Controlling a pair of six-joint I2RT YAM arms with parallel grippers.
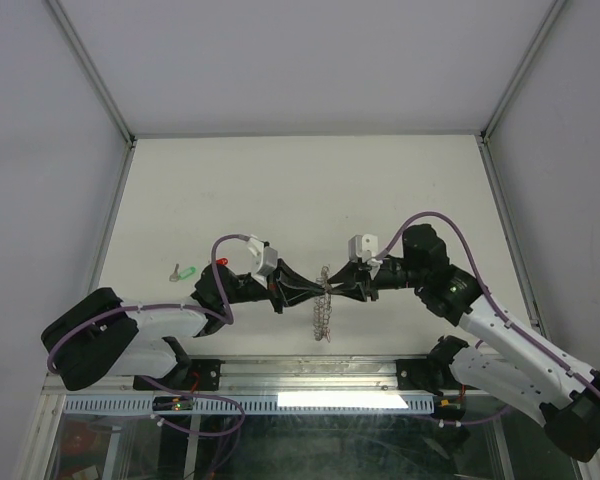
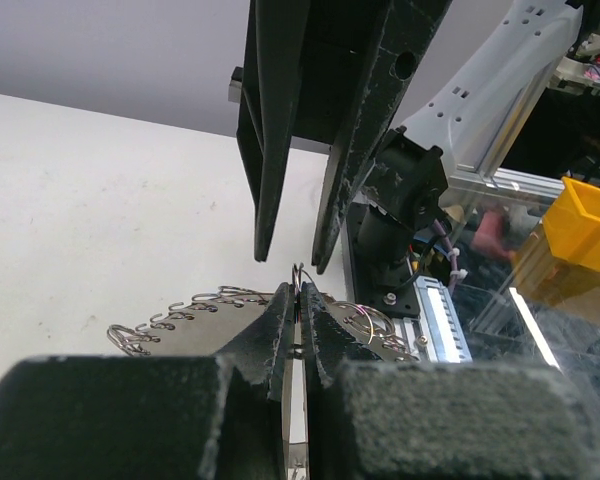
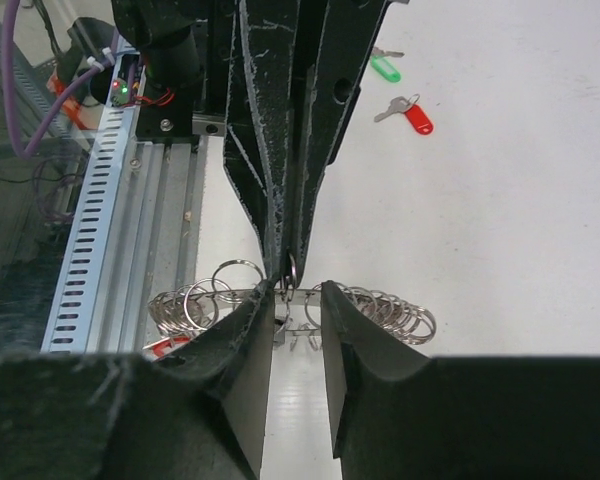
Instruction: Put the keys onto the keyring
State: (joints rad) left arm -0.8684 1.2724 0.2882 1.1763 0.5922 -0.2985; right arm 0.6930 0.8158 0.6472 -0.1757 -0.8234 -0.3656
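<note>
- keyring [image 1: 324, 292]: silvery grey, fringed with shiny wire loops
- red-headed key [image 3: 417, 119]: red plastic, silver blade
- green-headed key [image 3: 385, 68]: green plastic, silver blade
- table [image 1: 300, 190]: plain white
- cables [image 1: 432, 213]: purple
- bin [image 2: 585, 225]: yellow

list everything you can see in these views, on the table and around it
keyring: one, grey metal with a fringe of small silvery rings, between the two grippers
green key: one, silver with a green head, lying on the table out to the left arm's side
red key: one, silver with a red head, on the table near the green key, not touching it
table: one, white
slotted cable duct: one, grey, along the table's near edge
yellow bin: one, off the table past its near edge
left gripper: one, black, shut on the keyring's rim
right gripper: one, black, jaws apart at the keyring's rim
</note>
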